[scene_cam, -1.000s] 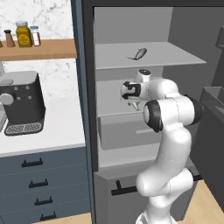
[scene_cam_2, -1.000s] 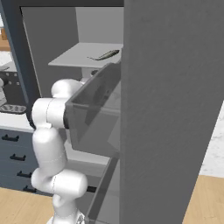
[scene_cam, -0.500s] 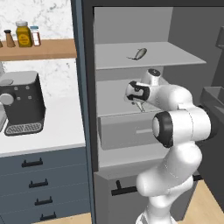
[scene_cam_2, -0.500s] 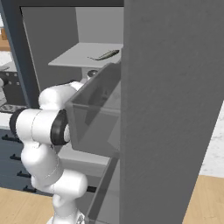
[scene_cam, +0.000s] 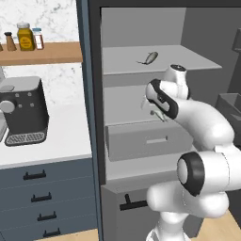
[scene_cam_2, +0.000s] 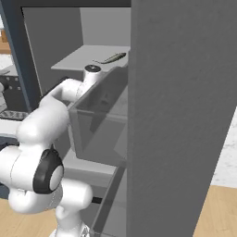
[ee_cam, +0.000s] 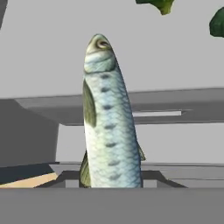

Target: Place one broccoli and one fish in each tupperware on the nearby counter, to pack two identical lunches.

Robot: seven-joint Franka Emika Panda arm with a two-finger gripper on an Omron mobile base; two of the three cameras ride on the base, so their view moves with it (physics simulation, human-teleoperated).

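- Gripper (scene_cam: pixel 151 109) clamped narrowly on one silver-blue fish (ee_cam: pixel 109 118), held head-up inside the open fridge, above the grey drawer (scene_cam: pixel 143 139).
- Second fish (scene_cam: pixel 149 58) lying on the upper shelf (scene_cam: pixel 188 61).
- Two green broccoli pieces (ee_cam: pixel 162 4) at the hand view's top edge.

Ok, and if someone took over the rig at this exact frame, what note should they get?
Gripper: shut on the held fish, inside the open fridge above the drawer.
Things: second fish lies on the upper shelf; two broccoli pieces lie beyond the held fish.
Done: one fish picked up.
Left: carry it to a tupperware on the counter, then pack the second fish and both broccoli, one of each per tupperware.
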